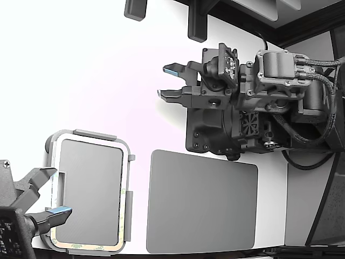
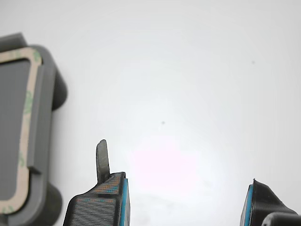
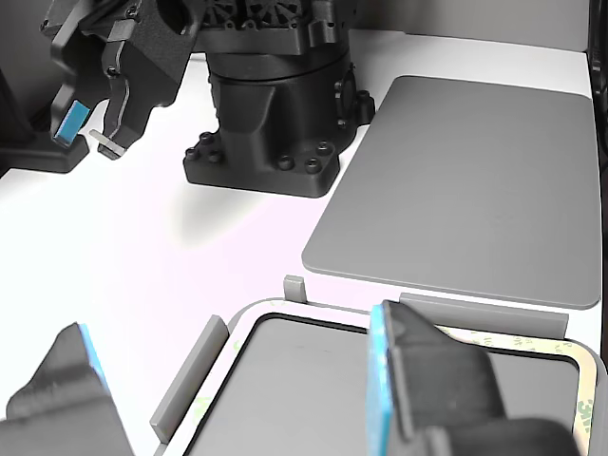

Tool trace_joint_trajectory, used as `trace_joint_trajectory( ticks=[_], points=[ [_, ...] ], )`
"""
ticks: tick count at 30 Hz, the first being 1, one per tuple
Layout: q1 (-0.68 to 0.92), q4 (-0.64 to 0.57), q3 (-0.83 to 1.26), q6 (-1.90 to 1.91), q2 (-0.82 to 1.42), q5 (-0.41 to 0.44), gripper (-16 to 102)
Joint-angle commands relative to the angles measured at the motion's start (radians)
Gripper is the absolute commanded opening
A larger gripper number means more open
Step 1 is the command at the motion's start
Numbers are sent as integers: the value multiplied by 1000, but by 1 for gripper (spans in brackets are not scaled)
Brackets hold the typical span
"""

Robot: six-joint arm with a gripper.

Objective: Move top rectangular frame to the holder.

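The top rectangular frame (image 1: 125, 200) already lies seated in the holder (image 1: 89, 134) at about eight o'clock in the exterior view, its pale mottled band ringed by the raised tabs that keep it from sliding, so the move looks done. The gripper (image 2: 186, 200) hangs released and empty over bare white table (image 2: 188, 70), jaws well apart, the holder's corner off toward its nine o'clock. A second arm's gripper (image 1: 168, 82) sits at one o'clock, the dark grey mat (image 1: 202, 202) at five o'clock; nothing blocks a retreat.
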Motion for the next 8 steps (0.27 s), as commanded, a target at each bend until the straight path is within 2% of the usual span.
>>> trace_joint_trajectory(
  ticks=[1,8],
  points=[
    [-8,-8,-21,9,23,15,100],
    [-8,-8,-21,14,23,23,100]
  ],
)
